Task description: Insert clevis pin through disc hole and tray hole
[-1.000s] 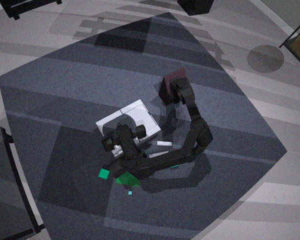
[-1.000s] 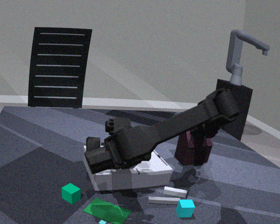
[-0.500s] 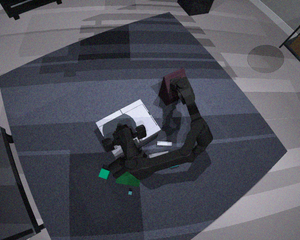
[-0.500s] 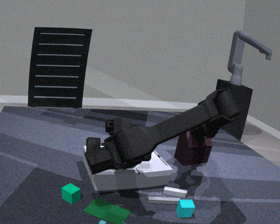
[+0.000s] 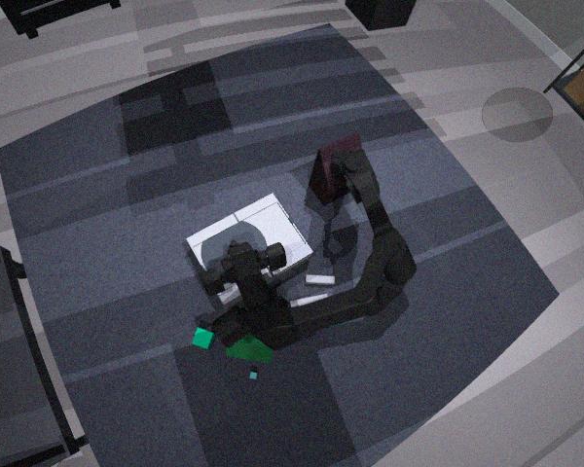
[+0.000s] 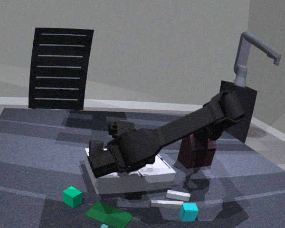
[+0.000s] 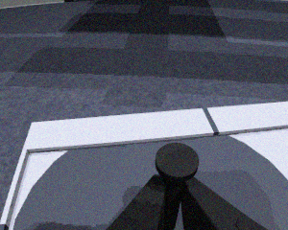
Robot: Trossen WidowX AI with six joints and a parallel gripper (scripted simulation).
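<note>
In the top view, a green cube [image 5: 202,338] [image 6: 72,196] sits on the desk [image 5: 458,241] [image 6: 22,137] at lower left, and right of it — a little left of the frame's middle — the disc [image 5: 241,233] [image 7: 101,177] lies inside the pale tray [image 5: 289,229] [image 6: 135,184] [image 7: 120,130]. Low in the wrist view, right of centre, the tool [image 7: 171,184] is clamped on the pin [image 7: 177,160], its round head uppermost over the disc; whether its shank is in the hole I cannot tell. Further right in the top view, a white bar [image 5: 319,279] [image 6: 178,195] lies beside the tray — then comes the dark red block [image 5: 327,175] [image 6: 196,154] at upper right of centre.

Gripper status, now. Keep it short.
Gripper: closed, holding the clevis pin between its fingers just below the head, over the disc.
</note>
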